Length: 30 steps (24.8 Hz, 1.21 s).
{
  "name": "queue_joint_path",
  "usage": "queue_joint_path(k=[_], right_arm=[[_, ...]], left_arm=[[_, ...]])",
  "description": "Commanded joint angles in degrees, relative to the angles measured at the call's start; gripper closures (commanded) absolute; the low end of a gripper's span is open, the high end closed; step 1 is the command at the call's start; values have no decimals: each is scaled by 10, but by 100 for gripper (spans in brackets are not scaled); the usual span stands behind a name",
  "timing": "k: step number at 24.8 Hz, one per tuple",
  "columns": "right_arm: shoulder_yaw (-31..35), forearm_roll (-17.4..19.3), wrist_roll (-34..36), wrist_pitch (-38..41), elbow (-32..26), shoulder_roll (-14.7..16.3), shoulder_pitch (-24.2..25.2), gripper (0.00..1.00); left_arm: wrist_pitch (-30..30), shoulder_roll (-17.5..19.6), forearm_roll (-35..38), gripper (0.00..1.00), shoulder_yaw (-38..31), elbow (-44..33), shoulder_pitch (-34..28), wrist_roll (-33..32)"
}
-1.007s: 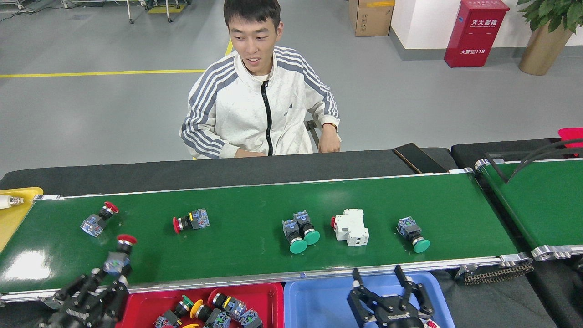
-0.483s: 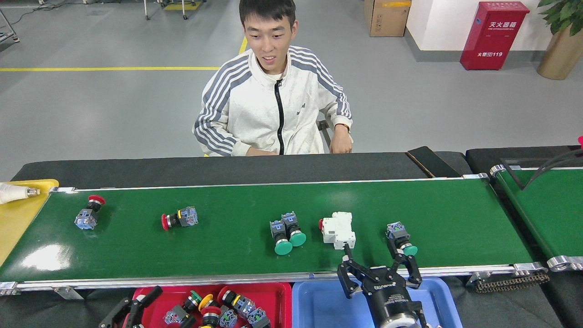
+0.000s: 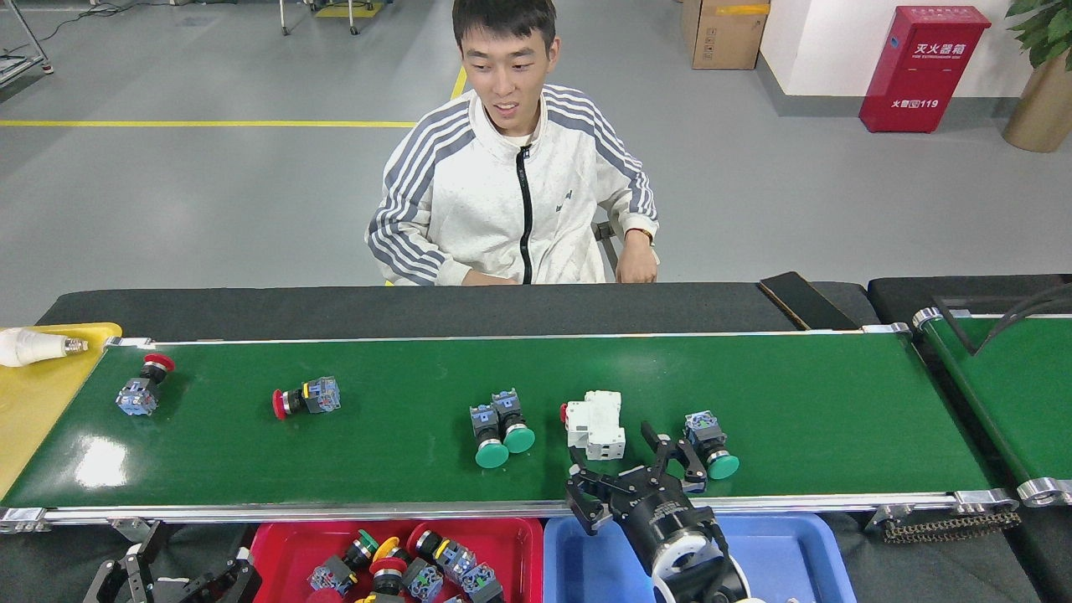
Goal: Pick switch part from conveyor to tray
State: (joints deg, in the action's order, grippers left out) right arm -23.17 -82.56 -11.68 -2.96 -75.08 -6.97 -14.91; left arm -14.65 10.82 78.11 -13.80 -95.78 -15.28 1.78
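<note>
The conveyor point(image 3: 804, 394) carries several switch parts: a red-capped one point(image 3: 138, 387) at the far left, another red one point(image 3: 306, 398), two green-capped ones point(image 3: 500, 429) side by side, and a single green one point(image 3: 710, 444). A white breaker-like block point(image 3: 596, 425) lies between the green ones. My right gripper point(image 3: 624, 465) is open and tilted over the belt's near edge, its fingers either side of the white block's near end, holding nothing. My left gripper point(image 3: 180, 579) sits low at the bottom left beside the red tray point(image 3: 272, 544), open and empty.
The red tray holds several switch parts point(image 3: 402, 571). A blue tray point(image 3: 565, 548) lies under my right arm. A yellow tray point(image 3: 42, 402) with a white bulb point(image 3: 29, 345) is at the far left. A second green belt point(image 3: 1005, 394) runs at the right. A person point(image 3: 515, 201) sits behind the conveyor.
My left gripper let go of a red switch part. My right gripper moved across from over the blue tray to over the belt. The parts drifted left.
</note>
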Motion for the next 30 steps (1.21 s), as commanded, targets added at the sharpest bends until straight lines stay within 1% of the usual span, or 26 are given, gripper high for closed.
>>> queue_joint_path(k=[1, 2, 3, 4, 6, 8, 9, 10, 12, 14, 16, 18, 19, 20, 21, 22, 23, 24, 25, 26, 27, 29, 30], right_arm=[[-7, 2, -1, -1, 42, -22, -37, 1], [-10, 3, 0, -2, 60, -23, -49, 2], [-17, 3, 0, -1, 75, -23, -60, 11], [-28, 3, 0, 1, 80, -23, -65, 32], [-38, 2, 0, 3, 80, -22, -66, 65], [-39, 3, 0, 6, 79, -23, -66, 85], [-39, 3, 1, 11, 77, -23, -66, 91], [-39, 3, 1, 18, 73, -23, -66, 93], [-39, 4, 3, 45, 56, -22, -63, 95], [-39, 6, 5, 64, 24, -19, -50, 95], [-36, 8, 5, 103, -38, 4, -20, 95], [-31, 29, 6, 161, -106, 43, 16, 93], [-28, 52, 6, 197, -140, 71, 39, 91], [-27, 83, 6, 238, -176, 103, 63, 89], [-23, 108, 6, 271, -199, 132, 80, 87], [-18, 124, 6, 293, -212, 151, 91, 86], [-10, 137, 6, 316, -219, 172, 107, 81], [-4, 143, 7, 334, -222, 185, 119, 72], [3, 143, 11, 346, -222, 190, 127, 54], [15, 143, 19, 353, -220, 192, 136, 23], [29, 143, 26, 356, -219, 191, 146, 0], [60, 143, 27, 356, -218, 191, 166, 0], [70, 143, 27, 352, -218, 190, 168, 0]], left_arm=[[6, 4, 4, 0, -5, -2, 32, -20], [7, 4, 5, 0, -4, 1, 45, -30], [7, 4, 5, 0, -4, 8, 65, -56], [7, 3, 5, 0, -4, 28, 96, -95], [8, -1, 5, 0, -2, 73, 146, -119], [8, -1, 5, 0, 0, 123, 187, -119], [8, -1, 5, 0, 0, 147, 205, -120], [8, 2, 5, 0, 0, 163, 215, -121], [9, 5, 6, 0, -1, 203, 241, -121], [16, 6, 6, 0, -1, 231, 264, -121], [23, 8, 6, 0, -1, 256, 278, -121], [24, 15, 5, 0, -1, 271, 283, -120], [26, 22, 5, 0, -2, 274, 282, -119], [33, 29, 5, 0, -2, 278, 282, -119], [41, 36, 5, 0, -3, 281, 282, -118], [48, 39, 5, 0, -3, 285, 282, -117], [59, 45, 5, 0, -4, 292, 282, -116], [68, 50, 5, 0, -4, 299, 283, -116], [77, 56, 5, 0, -4, 307, 283, -116], [87, 62, 5, 0, -4, 316, 285, -115], [95, 68, 5, 0, -4, 328, 289, -115], [102, 74, 5, 0, -1, 372, 317, -99], [106, 74, 5, 0, -1, 391, 329, -90]])
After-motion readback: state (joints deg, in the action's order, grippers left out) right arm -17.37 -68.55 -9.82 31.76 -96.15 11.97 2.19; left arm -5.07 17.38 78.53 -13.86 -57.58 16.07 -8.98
